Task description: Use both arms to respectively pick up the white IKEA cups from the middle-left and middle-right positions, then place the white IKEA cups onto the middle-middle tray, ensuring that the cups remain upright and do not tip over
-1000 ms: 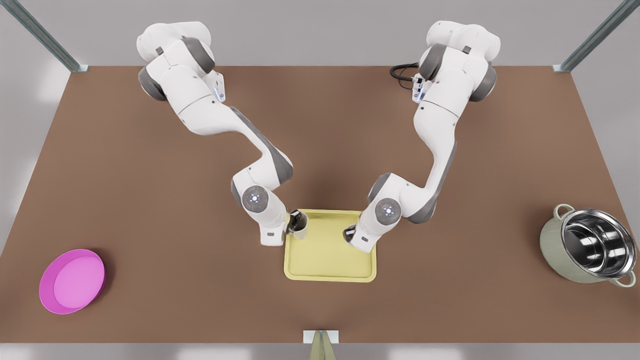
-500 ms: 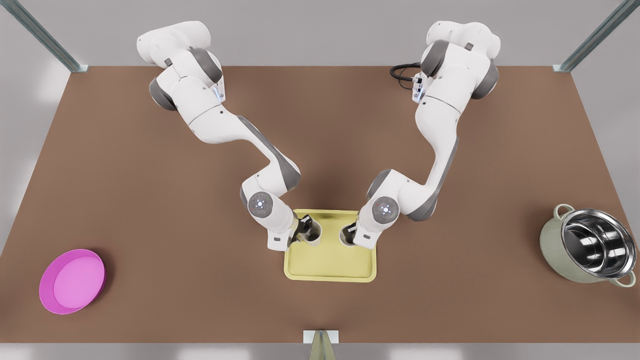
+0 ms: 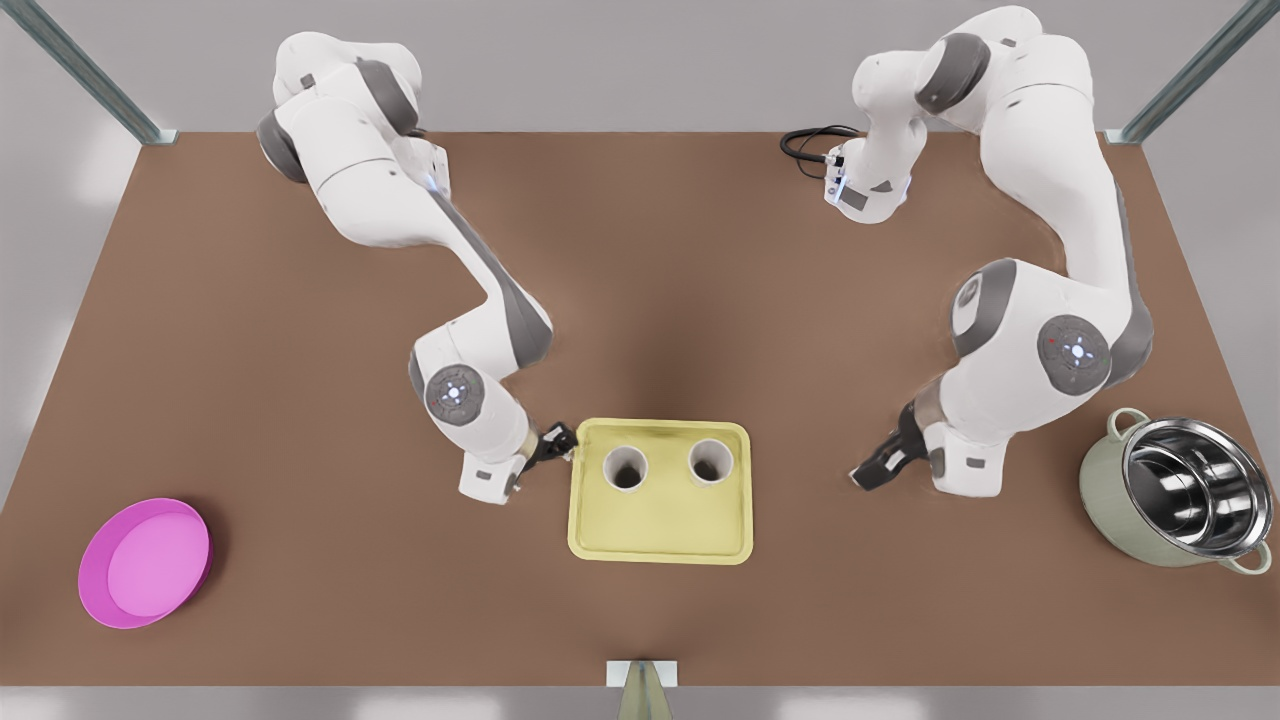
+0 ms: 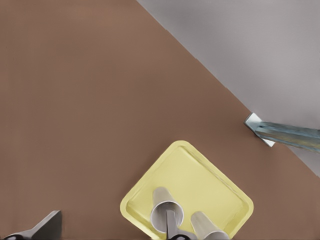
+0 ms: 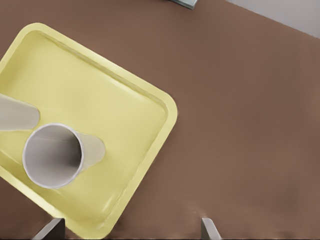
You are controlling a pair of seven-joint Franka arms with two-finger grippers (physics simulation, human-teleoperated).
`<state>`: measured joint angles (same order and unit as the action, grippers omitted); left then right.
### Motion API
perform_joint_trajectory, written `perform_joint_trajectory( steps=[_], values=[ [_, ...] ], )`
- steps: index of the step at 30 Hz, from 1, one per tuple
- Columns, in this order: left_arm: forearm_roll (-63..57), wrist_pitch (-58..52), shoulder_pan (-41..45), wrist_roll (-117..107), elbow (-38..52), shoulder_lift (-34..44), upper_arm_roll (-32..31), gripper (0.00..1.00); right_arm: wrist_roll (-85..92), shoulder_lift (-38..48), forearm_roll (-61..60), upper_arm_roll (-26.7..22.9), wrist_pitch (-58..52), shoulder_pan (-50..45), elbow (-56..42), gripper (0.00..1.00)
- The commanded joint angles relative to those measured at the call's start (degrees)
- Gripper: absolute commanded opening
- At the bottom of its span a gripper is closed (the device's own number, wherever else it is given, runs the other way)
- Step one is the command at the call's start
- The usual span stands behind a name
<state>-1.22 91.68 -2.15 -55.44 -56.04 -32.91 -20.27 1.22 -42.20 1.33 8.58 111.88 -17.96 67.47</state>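
Half a second earlier each cup was held over the tray [image 3: 660,530]; both have since been released and the arms drawn back. Far off the tray toward the front view's left, a pink bowl [image 3: 145,562] is left untouched. The right gripper [image 3: 556,440] is found just outside the tray's edge on that same side, empty, and its fingers are seen set wide apart in the right wrist view. On the tray's far half the two cups [image 3: 625,466] [image 3: 710,460] are stood upright side by side, near each other but apart, mouths up. The left gripper [image 3: 878,470] has been carried well clear of the tray toward the front view's right, also empty, with its fingers spread in the left wrist view. Beyond it, farther from the tray, a green steel-lined pot [image 3: 1180,495] is seen. The placing can be judged done, with only the arms' retreat left. Everything is borne by a plain brown bench [image 3: 300,560]. Grey walls are seen around it, with metal posts [image 3: 90,75] [image 3: 1190,75] at the corners behind the tray and a black cable [image 3: 805,145] by one arm's base.
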Motion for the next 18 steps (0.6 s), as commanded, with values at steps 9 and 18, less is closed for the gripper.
perform_joint_trajectory(
  steps=[9,18],
  values=[
    [4.3,-14.0,6.5,40.2,-20.6,17.0,13.7,1.00,7.3,26.2,4.6,-17.2,-42.2,9.1,1.8,1.00],
    [4.7,-14.3,4.9,40.2,-20.3,15.9,13.7,1.00,7.2,35.3,4.7,-9.7,-32.5,17.3,15.6,1.00]
  ],
)
